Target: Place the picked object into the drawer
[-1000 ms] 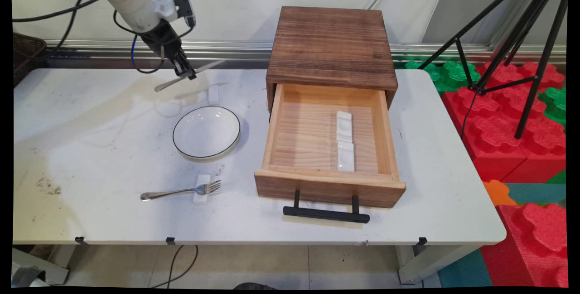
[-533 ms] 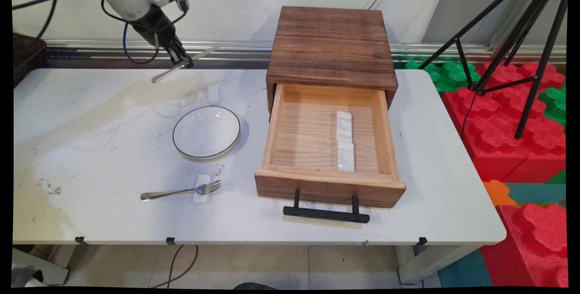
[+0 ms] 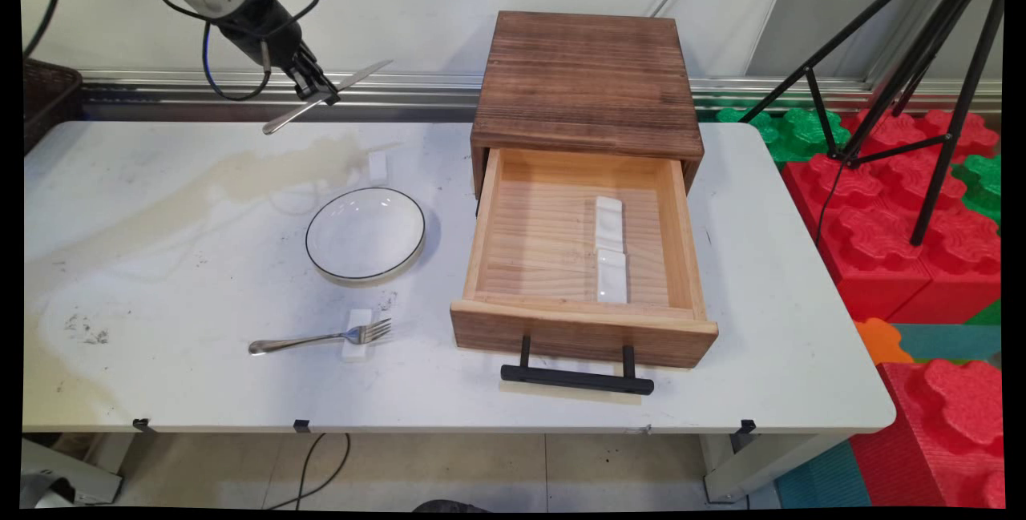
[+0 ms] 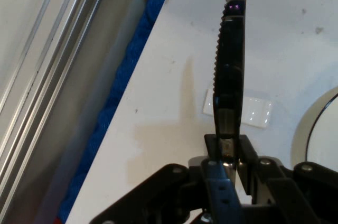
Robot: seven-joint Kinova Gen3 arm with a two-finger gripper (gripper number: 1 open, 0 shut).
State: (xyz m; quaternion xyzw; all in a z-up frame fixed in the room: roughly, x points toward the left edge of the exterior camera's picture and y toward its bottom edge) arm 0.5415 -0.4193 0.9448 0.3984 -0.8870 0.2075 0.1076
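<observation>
Knife [image 3: 327, 94] is the thing in play, but the scene runs large to small from the white table [image 3: 160, 264] spread well below the gripper [image 3: 319, 93]. Off to the gripper's right stands the wooden box [image 3: 587, 83], its drawer [image 3: 583, 328] pulled open with two white rests [image 3: 610, 260] lying end to end inside. Below the gripper and nearer the camera sits the black-rimmed white plate [image 3: 365, 235]; beyond it, near the table's front, a fork [image 3: 321, 337] lies with its tines on a small white rest [image 3: 357, 335]. Another white rest [image 4: 238, 110] lies on the table just under the blade (partly hidden by it in the hand view). The fingers are clamped tight on the knife's middle, serrated blade [image 4: 230, 49] pointing ahead, held up clear of the table.
</observation>
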